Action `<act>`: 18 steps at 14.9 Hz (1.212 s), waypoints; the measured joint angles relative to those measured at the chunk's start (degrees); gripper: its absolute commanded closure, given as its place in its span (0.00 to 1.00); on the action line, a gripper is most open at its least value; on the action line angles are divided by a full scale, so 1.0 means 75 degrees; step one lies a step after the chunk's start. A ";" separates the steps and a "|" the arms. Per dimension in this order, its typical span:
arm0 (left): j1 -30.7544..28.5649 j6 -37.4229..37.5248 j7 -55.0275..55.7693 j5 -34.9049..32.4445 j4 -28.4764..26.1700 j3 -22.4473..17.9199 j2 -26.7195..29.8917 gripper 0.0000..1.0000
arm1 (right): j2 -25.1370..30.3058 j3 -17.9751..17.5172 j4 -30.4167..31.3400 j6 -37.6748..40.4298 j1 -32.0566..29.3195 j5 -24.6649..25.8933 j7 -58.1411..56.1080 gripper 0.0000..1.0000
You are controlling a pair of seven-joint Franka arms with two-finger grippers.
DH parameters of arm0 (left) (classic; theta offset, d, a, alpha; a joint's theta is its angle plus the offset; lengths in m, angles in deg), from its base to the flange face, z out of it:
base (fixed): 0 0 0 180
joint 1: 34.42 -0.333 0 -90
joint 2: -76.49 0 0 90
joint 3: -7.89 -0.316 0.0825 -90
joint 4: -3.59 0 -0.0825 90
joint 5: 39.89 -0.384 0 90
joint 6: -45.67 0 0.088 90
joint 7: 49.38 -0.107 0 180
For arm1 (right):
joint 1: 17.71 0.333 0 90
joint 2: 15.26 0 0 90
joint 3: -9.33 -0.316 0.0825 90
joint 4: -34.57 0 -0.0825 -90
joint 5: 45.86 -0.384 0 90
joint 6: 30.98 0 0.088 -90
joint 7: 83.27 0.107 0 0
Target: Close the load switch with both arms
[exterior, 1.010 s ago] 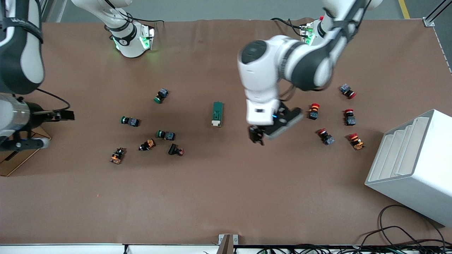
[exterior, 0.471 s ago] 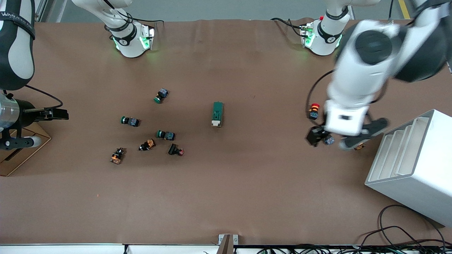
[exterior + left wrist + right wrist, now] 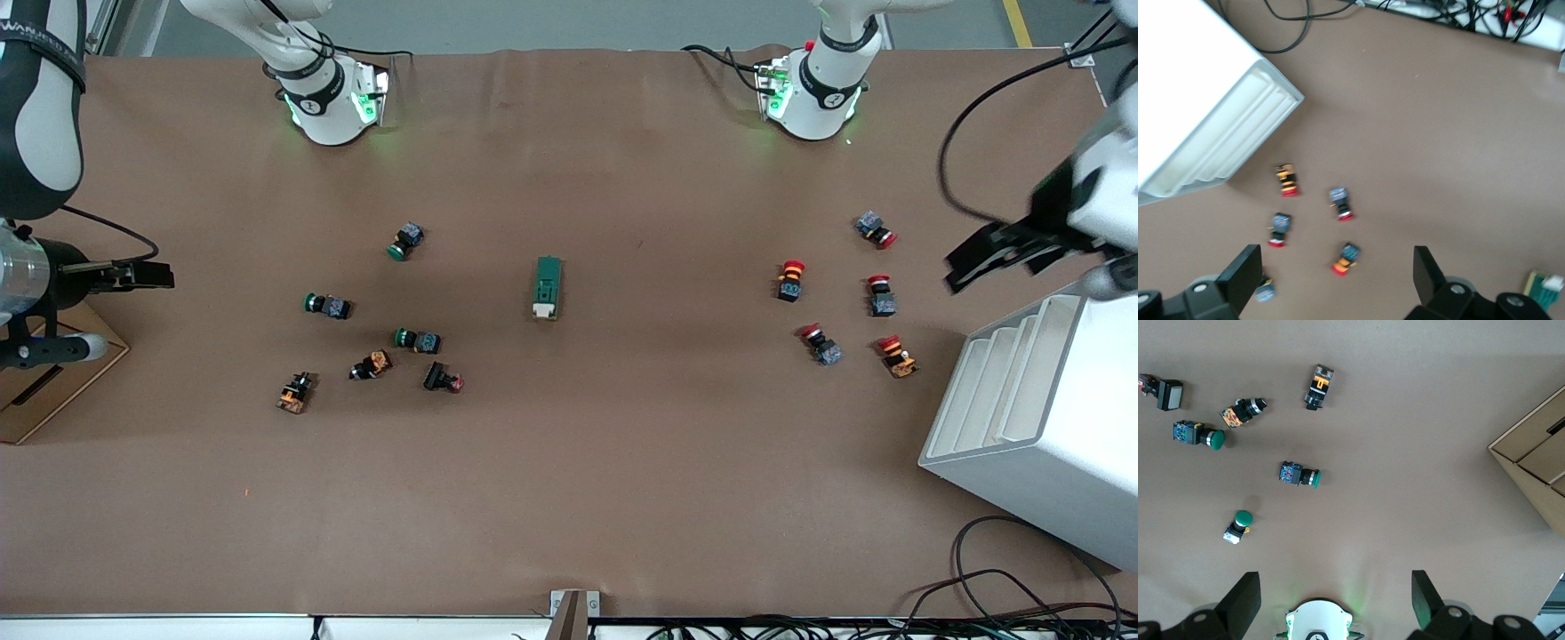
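The load switch (image 3: 548,287), a dark green block with a cream lever end, lies alone on the brown mat in the middle of the table. It also shows at the edge of the left wrist view (image 3: 1543,287). My left gripper (image 3: 965,267) is open and empty, up in the air over the left arm's end of the table, by the white rack. In its wrist view (image 3: 1337,273) the fingers (image 3: 1245,273) stand wide apart. My right gripper (image 3: 164,276) is open and empty over the right arm's end of the table, its wrist view (image 3: 1335,600) looking down on that arm's base.
Several red-capped push buttons (image 3: 789,279) lie toward the left arm's end, next to a white slotted rack (image 3: 1040,409). Green, orange and black buttons (image 3: 418,340) lie toward the right arm's end. A cardboard box (image 3: 53,391) sits at that table edge.
The left arm swung away from beside the load switch to the left arm's end of the table, and rose. The right gripper barely moved. The switch lies where it was.
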 measured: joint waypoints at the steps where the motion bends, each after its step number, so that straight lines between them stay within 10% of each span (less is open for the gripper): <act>1: 0.0002 0.0177 -0.0305 0.0020 -0.0044 -0.0140 0.0141 0.00 | 0.0028 -0.0005 -0.0040 0.0003 0.0002 -0.0002 0.0000 0.00; 18: 0.0018 0.0706 -0.2126 0.0286 -0.2070 -0.0354 0.2255 0.00 | 0.1981 0.0059 0.1204 -0.0564 -0.0389 -0.0605 0.0214 0.00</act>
